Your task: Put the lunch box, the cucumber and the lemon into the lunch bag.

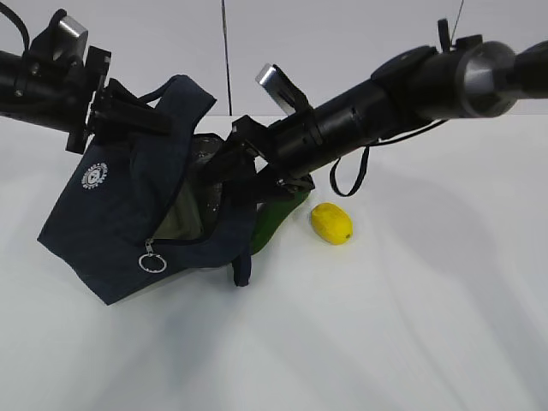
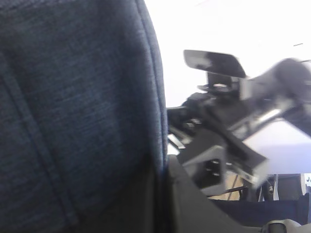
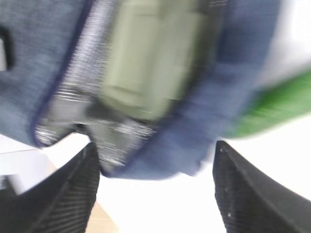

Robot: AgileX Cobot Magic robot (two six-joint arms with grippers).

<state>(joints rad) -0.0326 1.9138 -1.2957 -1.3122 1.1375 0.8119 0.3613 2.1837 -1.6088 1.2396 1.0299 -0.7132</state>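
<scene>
The lunch bag (image 1: 128, 214) is being held up off the white tabletop (image 1: 411, 325) on the left, its top edge lifted so the mouth is gaping toward the middle; I take that as the reason for the hold, to keep the opening wide. The left pincer (image 1: 128, 116) is sitting at that raised edge, apparently pinching the fabric, though its wrist view is mostly filled with cloth and I cannot tell for sure.

The right pincer (image 3: 155, 184) is hovering at the mouth with its fingers (image 3: 252, 194) spread wide and nothing between them. Inside, the sage lid of the lunch box (image 3: 150, 58) is showing, blurred, so it seems to be in place.

The cucumber (image 1: 272, 221) is lying just beside the bag's right edge, partly tucked under it. The lemon (image 1: 331, 223) is resting near it on the tabletop, both waiting outside.
</scene>
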